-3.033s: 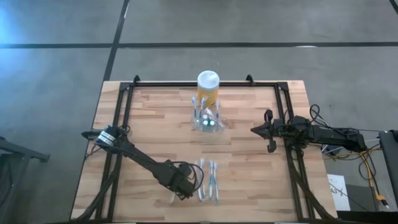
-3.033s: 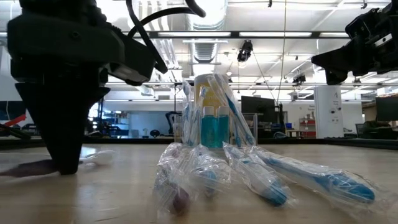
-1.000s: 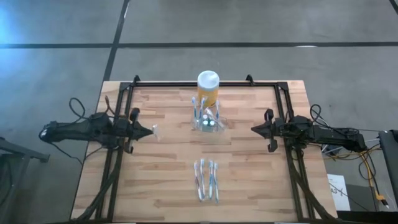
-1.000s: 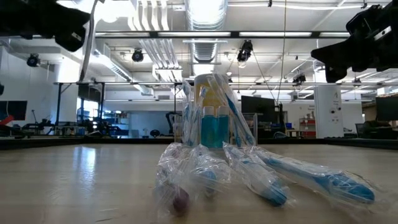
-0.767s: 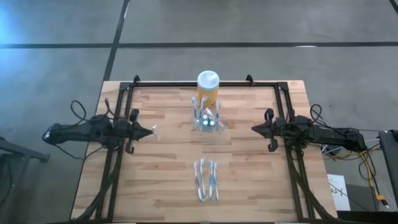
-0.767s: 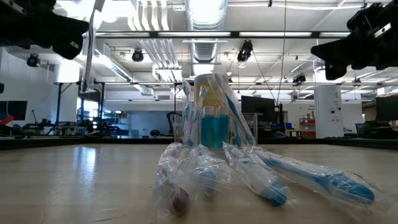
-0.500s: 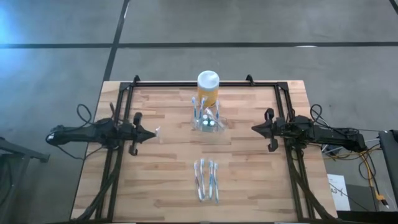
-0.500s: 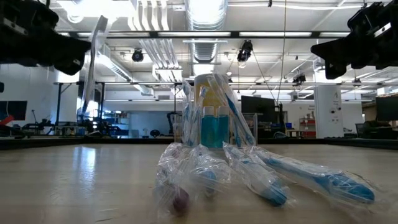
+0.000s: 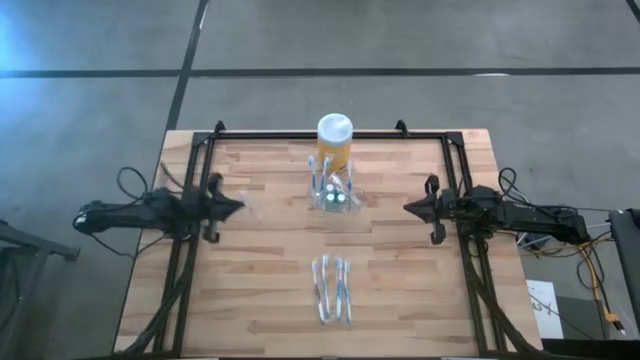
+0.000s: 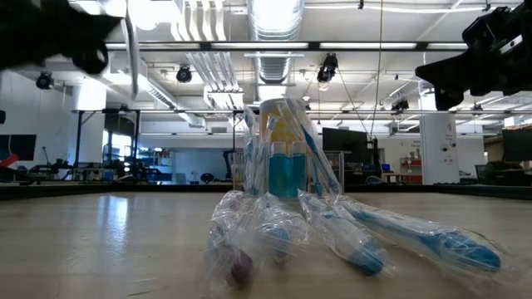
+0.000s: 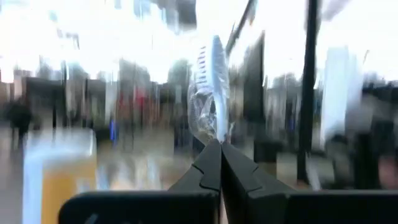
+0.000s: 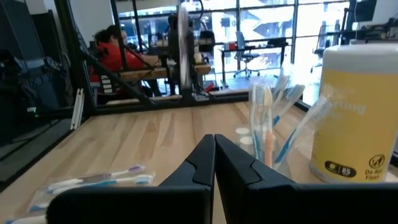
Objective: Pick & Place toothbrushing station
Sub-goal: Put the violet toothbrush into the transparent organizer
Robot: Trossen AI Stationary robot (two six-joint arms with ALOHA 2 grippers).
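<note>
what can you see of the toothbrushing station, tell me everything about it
The toothbrushing station is a small clear plastic holder standing upright near the middle of the wooden table, just in front of the yellow jar with a white lid. Several toothbrushes stand in it, leaning outward, some in clear wrappers, with blue and orange handles. The low view shows something blue at its centre. No gripper touches it. More wrapped toothbrushes lie apart from it, nearer the table's front edge.

Wooden table (image 9: 260, 270), black-framed. Stood mid-table: clear toothbrushing station (image 9: 333, 192), yellow jar (image 9: 334, 141) just behind. Lay nearer the front edge: wrapped toothbrushes (image 9: 333, 288).
</note>
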